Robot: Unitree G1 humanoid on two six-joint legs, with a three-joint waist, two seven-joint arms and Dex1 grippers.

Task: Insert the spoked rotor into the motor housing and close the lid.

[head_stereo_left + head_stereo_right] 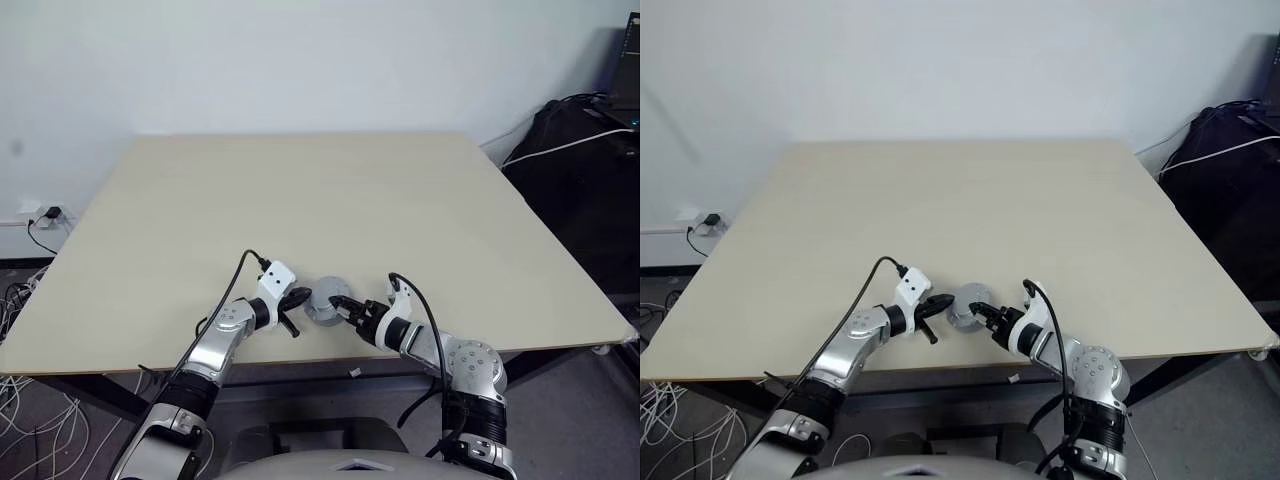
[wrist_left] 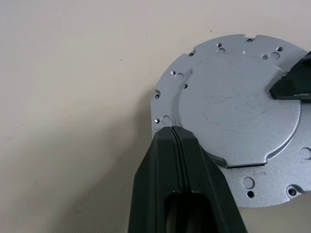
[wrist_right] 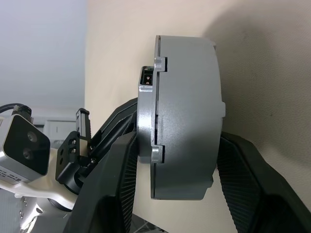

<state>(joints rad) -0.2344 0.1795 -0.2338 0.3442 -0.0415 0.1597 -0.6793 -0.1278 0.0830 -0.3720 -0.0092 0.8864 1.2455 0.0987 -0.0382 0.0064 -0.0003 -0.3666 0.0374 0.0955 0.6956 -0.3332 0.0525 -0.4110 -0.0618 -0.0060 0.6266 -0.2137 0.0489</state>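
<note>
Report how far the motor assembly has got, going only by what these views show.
Looks done: one grey round assembly is held just above the table with the lid on top, so rotor and housing are presumably inside.

In hand: the right gripper holds the assembly by its top and bottom faces; the shut left gripper presses its tips on the lid's edge.

Left: confirming the lid is fully seated; that cannot be told here.

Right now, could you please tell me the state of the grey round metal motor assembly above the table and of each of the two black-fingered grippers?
Grey round metal motor assembly: closed up, flat plate on top, held just above the beige table.
Left gripper: shut, tips against the assembly's top plate edge.
Right gripper: jaws holding the assembly's top and bottom faces.
</note>
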